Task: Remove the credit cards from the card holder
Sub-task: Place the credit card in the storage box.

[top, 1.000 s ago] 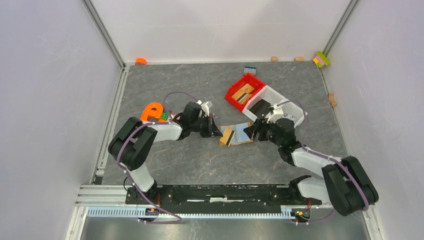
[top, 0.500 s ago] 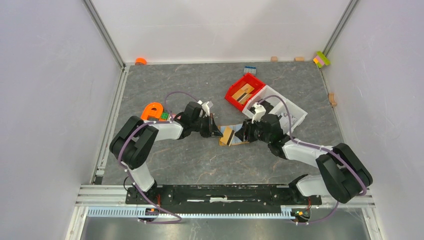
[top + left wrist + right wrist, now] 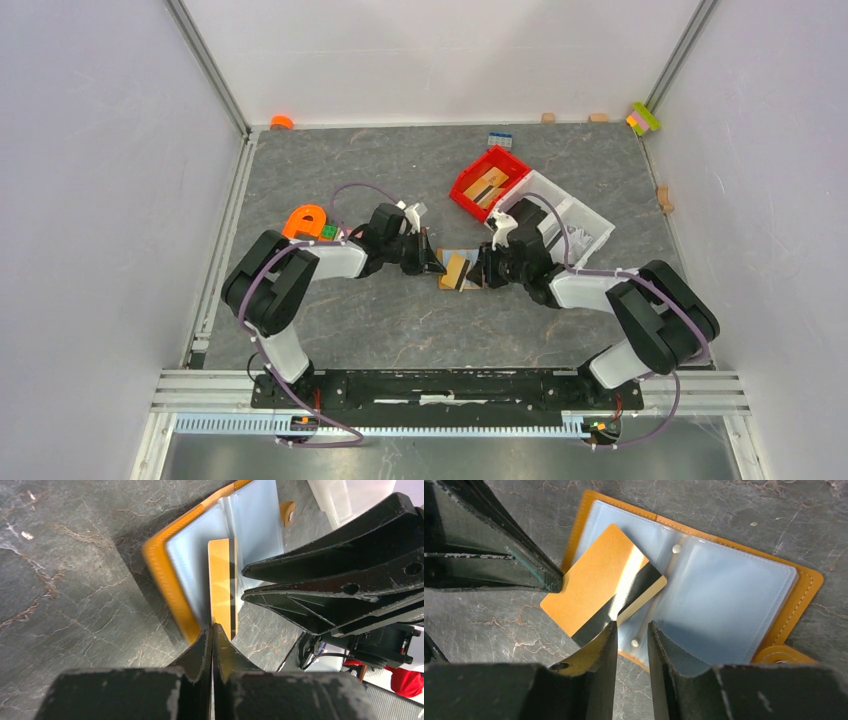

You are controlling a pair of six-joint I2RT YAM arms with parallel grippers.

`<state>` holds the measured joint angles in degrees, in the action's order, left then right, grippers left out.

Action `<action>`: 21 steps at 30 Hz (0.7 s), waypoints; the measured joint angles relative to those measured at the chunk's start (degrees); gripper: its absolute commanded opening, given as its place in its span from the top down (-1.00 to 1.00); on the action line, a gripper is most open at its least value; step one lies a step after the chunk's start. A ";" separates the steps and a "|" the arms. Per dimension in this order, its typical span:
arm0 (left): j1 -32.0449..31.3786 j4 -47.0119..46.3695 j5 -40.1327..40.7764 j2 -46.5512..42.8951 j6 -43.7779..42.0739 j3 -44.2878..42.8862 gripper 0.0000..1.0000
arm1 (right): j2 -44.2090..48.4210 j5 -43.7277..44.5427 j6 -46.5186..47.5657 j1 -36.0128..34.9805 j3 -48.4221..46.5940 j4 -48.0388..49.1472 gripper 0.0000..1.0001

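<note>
The card holder (image 3: pixel 734 585) lies open on the table, orange outside with pale blue sleeves; it also shows in the top view (image 3: pixel 468 256) and the left wrist view (image 3: pixel 250 520). An orange-gold credit card (image 3: pixel 599 587) with a dark stripe is held over its left sleeve, and shows in the left wrist view (image 3: pixel 221 580) too. My left gripper (image 3: pixel 212 627) is shut on the card's outer end, low over the table (image 3: pixel 437 265). My right gripper (image 3: pixel 631 630) hangs over the holder's near edge with a narrow gap between its jaws; its left finger is at the card's striped corner.
A red bin (image 3: pixel 470 187) with orange-gold cards and a white tray (image 3: pixel 590 215) stand behind the right arm. An orange letter-shaped piece (image 3: pixel 303 221) lies by the left arm. An orange ring (image 3: pixel 282 122) and small blocks sit along the back wall.
My right gripper has moved left from beside the white tray to over the open card holder. The left gripper and the card have stayed in place.
</note>
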<state>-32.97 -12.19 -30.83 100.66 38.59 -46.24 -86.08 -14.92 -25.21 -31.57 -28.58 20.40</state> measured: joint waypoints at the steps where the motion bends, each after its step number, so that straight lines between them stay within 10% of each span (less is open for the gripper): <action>1: 0.00 0.00 -0.17 0.07 -0.02 0.00 0.96 | -0.50 -0.13 0.00 0.00 -0.20 0.00 0.36; 21: -0.28 -0.20 -4.33 2.62 0.04 -1.05 0.64 | -4.79 -4.00 -0.09 0.13 -2.38 2.10 0.55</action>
<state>-33.26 -12.38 -35.16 103.28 38.63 -47.29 -90.87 -18.92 -25.30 -31.44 -30.96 22.50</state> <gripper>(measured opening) 0.152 0.245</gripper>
